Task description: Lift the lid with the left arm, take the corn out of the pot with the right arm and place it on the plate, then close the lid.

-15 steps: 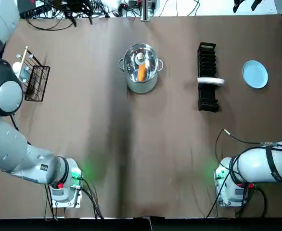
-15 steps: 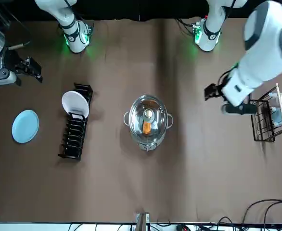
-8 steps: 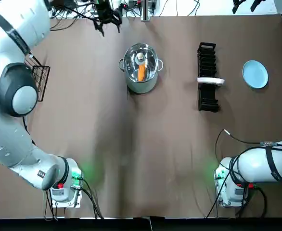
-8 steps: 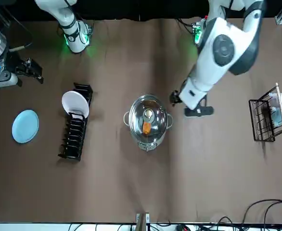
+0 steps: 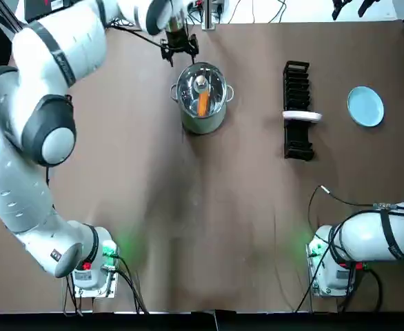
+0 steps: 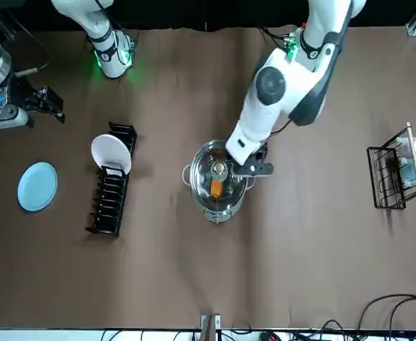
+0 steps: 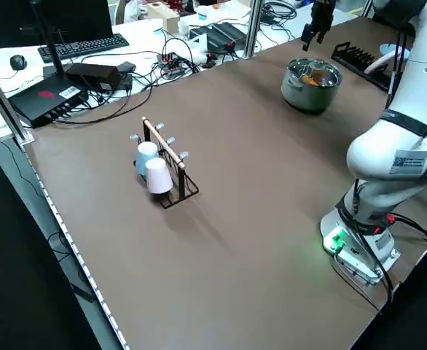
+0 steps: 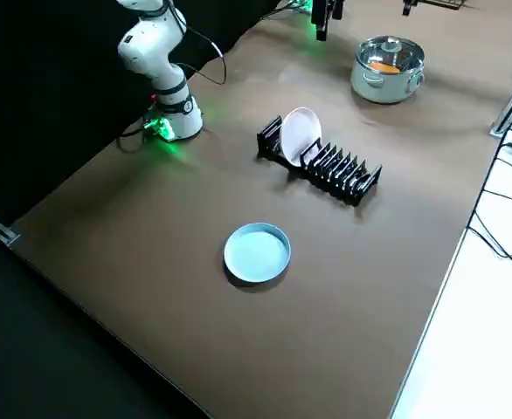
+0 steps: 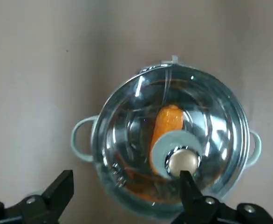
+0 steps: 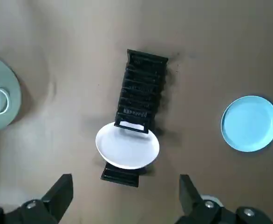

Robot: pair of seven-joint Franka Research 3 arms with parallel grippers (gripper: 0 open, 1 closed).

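A steel pot (image 5: 200,98) stands at the far middle of the table with its glass lid (image 9: 167,140) on and the lid's knob (image 9: 182,161) on top. An orange corn (image 9: 167,122) lies inside, visible through the glass. My left gripper (image 5: 179,48) hangs open above the pot's lid. The blue plate (image 5: 365,106) lies at the far right. My right gripper (image 6: 46,104) hovers open, high over the plate side.
A black dish rack (image 5: 298,110) holding one white plate (image 5: 302,116) stands between pot and blue plate. A wire rack with cups (image 6: 396,170) sits at the robot's left side. Cables run along the far edge (image 5: 119,14). Both arm bases (image 5: 92,272) stand at the near edge.
My left arm has swung from over the cup rack across the far side of the table to the pot. The right arm has not moved.
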